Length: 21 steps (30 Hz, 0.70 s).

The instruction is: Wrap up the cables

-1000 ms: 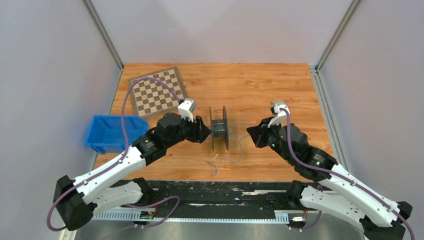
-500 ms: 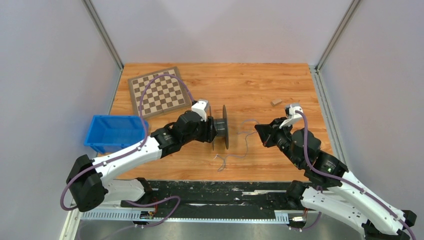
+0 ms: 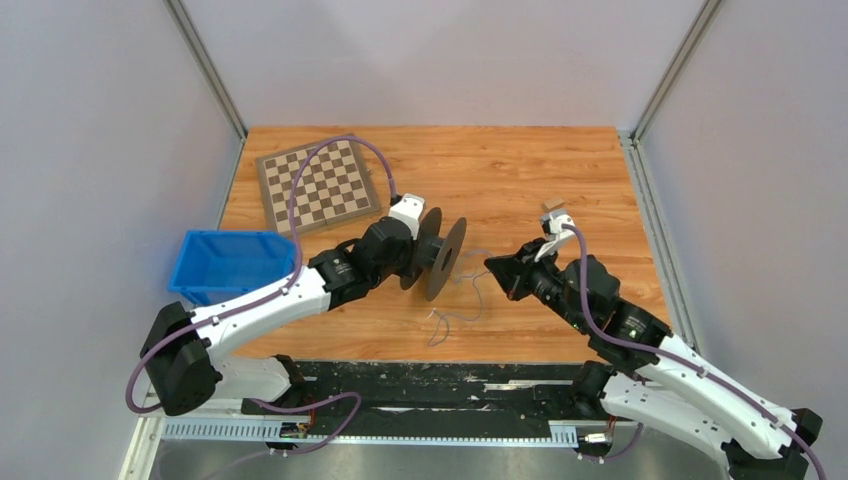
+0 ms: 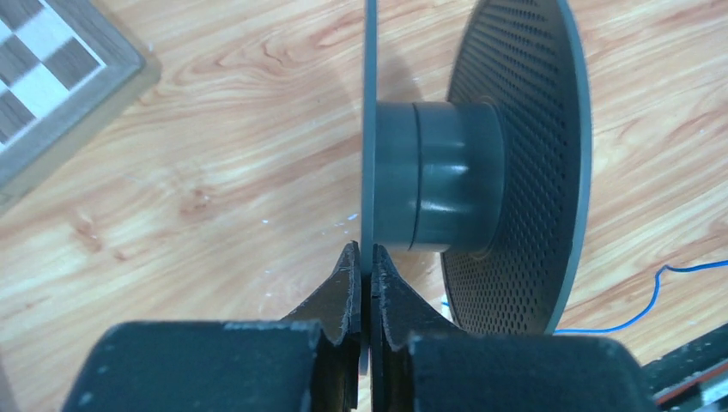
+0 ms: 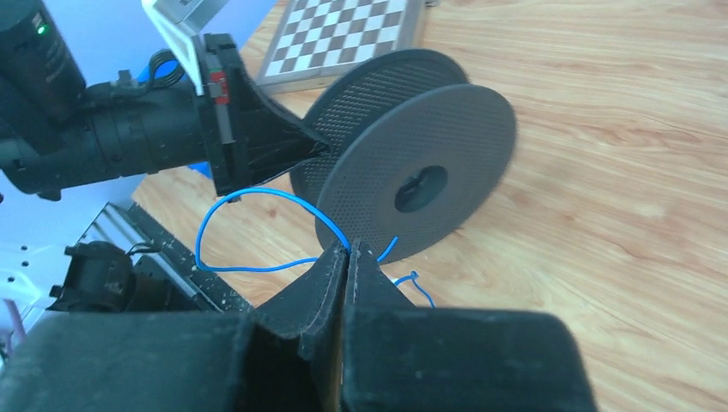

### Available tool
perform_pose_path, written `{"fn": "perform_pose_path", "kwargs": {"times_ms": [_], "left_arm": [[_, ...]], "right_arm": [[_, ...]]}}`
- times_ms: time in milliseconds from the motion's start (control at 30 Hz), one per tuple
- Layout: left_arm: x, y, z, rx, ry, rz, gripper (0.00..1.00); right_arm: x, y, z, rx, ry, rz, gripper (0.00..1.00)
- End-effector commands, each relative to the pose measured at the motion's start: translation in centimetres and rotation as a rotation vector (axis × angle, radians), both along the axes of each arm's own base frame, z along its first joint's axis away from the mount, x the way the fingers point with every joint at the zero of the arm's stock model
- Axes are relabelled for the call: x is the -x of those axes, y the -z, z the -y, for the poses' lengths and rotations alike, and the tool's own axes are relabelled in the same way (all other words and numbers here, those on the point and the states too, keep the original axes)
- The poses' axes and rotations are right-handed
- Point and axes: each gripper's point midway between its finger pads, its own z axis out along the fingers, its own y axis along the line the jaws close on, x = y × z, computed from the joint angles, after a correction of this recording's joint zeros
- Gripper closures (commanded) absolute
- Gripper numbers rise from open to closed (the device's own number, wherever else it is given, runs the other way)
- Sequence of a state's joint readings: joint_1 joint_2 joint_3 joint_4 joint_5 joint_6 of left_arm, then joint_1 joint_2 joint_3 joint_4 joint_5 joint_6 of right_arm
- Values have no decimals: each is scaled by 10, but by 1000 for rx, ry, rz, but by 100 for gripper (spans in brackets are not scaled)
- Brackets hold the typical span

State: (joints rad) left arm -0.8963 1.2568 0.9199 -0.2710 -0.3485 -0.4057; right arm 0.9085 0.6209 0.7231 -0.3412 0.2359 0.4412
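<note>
The cable is a thin blue wire lying in loose loops on the wooden table in front of the dark grey two-disc spool. My left gripper is shut on the thin edge of the spool's near disc, and the spool stands tilted. The hub is bare, with no wire on it. In the right wrist view my right gripper is shut on the blue cable, which arcs left from the fingertips, just in front of the spool.
A chessboard lies at the back left and a blue bin sits at the left table edge. A small wooden block lies behind my right gripper. A black rail runs along the near edge.
My left gripper has closed on the spool's disc edge and the spool has tipped over to a slant. My right gripper has moved left toward the spool with the cable.
</note>
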Motion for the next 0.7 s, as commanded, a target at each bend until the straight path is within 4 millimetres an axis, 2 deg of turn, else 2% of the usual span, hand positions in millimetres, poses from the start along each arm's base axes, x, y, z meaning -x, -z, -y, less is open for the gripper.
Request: {"fn": "perform_pose_path", "kwargs": {"times_ms": [0,133,300,400,500,667], "left_arm": [[-13,-46,9,-39,110,162,100],[-8,-43,13,-58,181,169,97],[-8,-38,11,-62,200,173,77],[-8,-36,5,-59,185,173,68],[-8,-39,0,-38,176,187,64],[-3,-60,-13,4,153,241,51]], "right_arm": [[2,-38,-28,-102,-121,129,100],[-7,-43,-32,-103,-105,164,100],[-12,-35,-44,-91,-118,136,100],[-13,-30,-48,-89,-127,115,100],[-14,-28,-50,-94,-125,108,100],[-17,-24,-56,-111,-127,79,100]]}}
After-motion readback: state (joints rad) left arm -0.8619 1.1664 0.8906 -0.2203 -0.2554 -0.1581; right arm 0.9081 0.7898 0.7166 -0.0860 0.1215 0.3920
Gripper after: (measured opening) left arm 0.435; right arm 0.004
